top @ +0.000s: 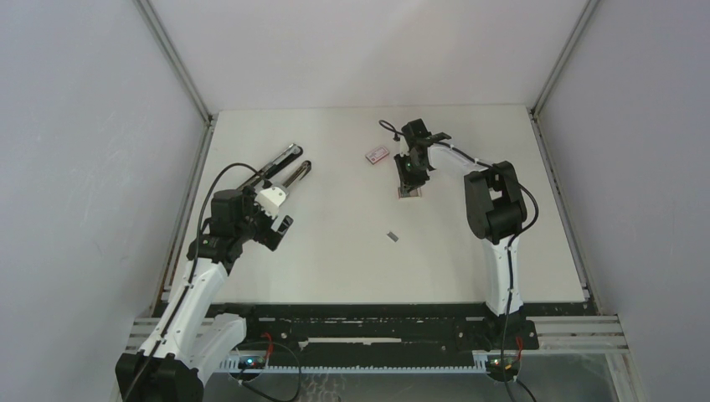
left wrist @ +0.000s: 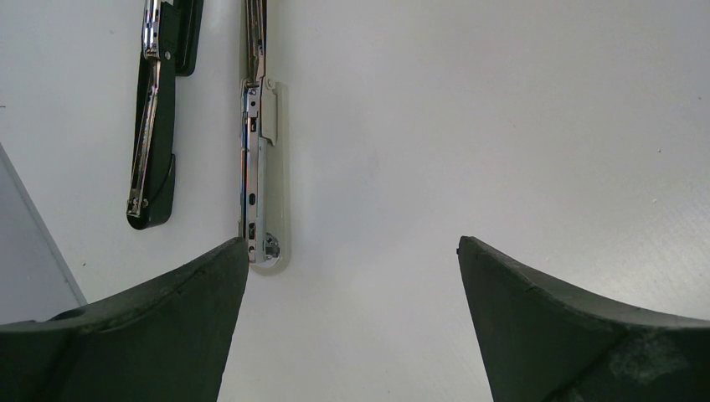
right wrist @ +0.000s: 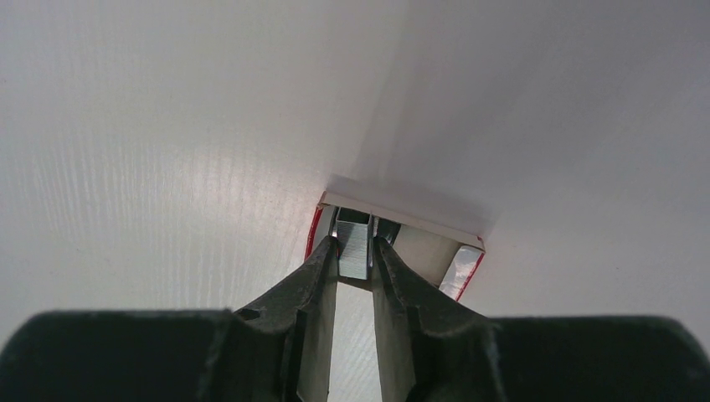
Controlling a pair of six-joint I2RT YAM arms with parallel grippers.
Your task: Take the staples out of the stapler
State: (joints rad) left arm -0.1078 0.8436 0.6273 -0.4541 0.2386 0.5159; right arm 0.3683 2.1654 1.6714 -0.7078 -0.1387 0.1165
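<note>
Two staplers lie swung open at the far left; in the left wrist view the black one [left wrist: 155, 126] and the cream one lie side by side. My left gripper [top: 276, 208] [left wrist: 352, 251] stands open just short of them, the left fingertip [left wrist: 226, 260] beside the cream one's end. My right gripper [top: 409, 186] [right wrist: 354, 251] is shut on a short silver strip of staples [right wrist: 354, 244], tips down in a small open red-and-white box [right wrist: 419, 222]. Another small grey strip [top: 392, 237] lies loose mid-table.
A small pinkish-red piece [top: 377, 155] lies just left of the right gripper. The red-and-white box [top: 410, 193] sits under the right gripper. White walls with metal corner posts close the table on three sides.
</note>
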